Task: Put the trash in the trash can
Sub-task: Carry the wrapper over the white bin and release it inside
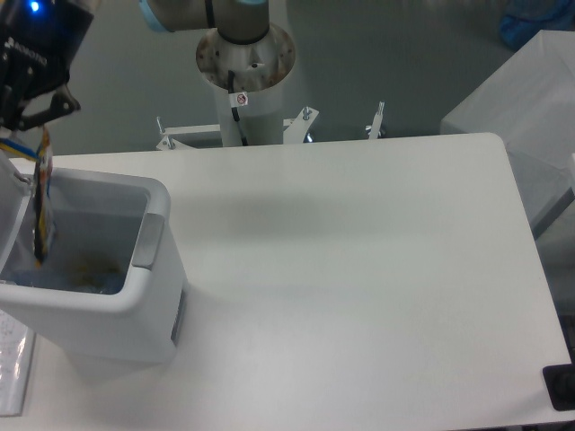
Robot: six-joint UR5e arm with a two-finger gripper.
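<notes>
The trash can (pixel 135 310) is a white bin at the table's left front, with its lid (pixel 11 184) swung open to the left. My gripper (pixel 29 135) hangs over the bin's left side, shut on the top of the crumpled blue and orange snack bag (pixel 40 211). The bag is turned edge-on and dangles down inside the bin's opening. On the bin's floor lies a pale bluish, clear heap with yellowish specks (pixel 85 271); it looks like the crushed bottle, though I cannot make it out for sure.
The arm's base column (pixel 243 63) stands behind the table's back edge, with two metal brackets (pixel 377 121) near it. A grey box (pixel 530 117) sits off the right side. A black object (pixel 559 388) is at the front right corner, and a white pad (pixel 9 368) at the front left.
</notes>
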